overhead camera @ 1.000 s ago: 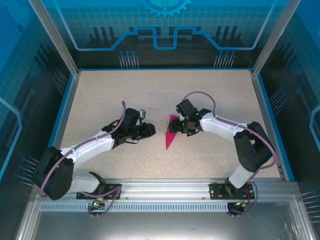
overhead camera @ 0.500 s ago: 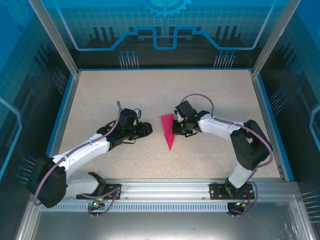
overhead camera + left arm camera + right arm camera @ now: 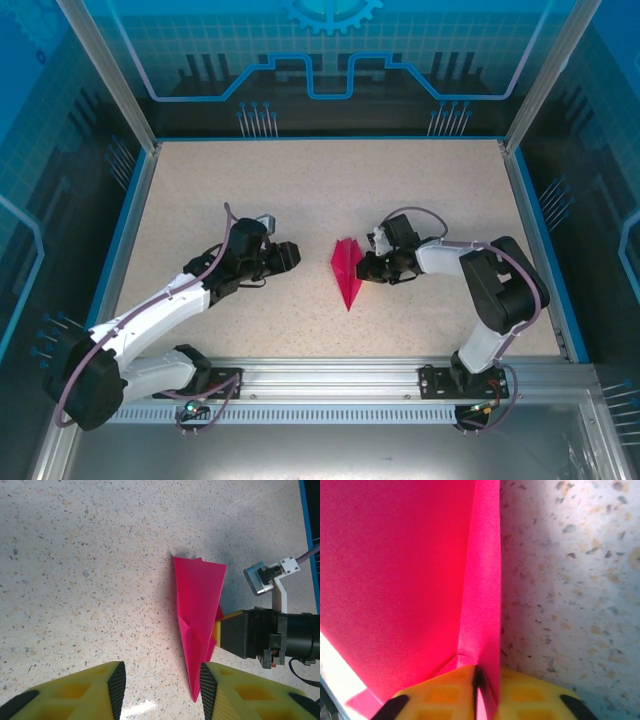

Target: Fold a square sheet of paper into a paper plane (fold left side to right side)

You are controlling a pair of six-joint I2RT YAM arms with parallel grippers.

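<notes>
Paper plane (image 3: 346,272) on speckled table (image 3: 250,190), right fingers (image 3: 530,700) pinching edge.

worktop (image 3: 320,190): carries everything; both arms are bolted at its near edge, the left arm on the left, the right arm on the right.
paper plane (image 3: 347,275): lies on the worktop near its middle, slightly toward the near edge; nose toward the near edge, wide tail toward the far side.
left tool (image 3: 288,255): left of the paper plane, apart from it, pointing toward it.
right tool (image 3: 366,267): just right of the paper plane, touching its right edge; a folded flap sits between its fingers.
between the tools: the paper plane, nearer the right tool than the left tool.
</notes>
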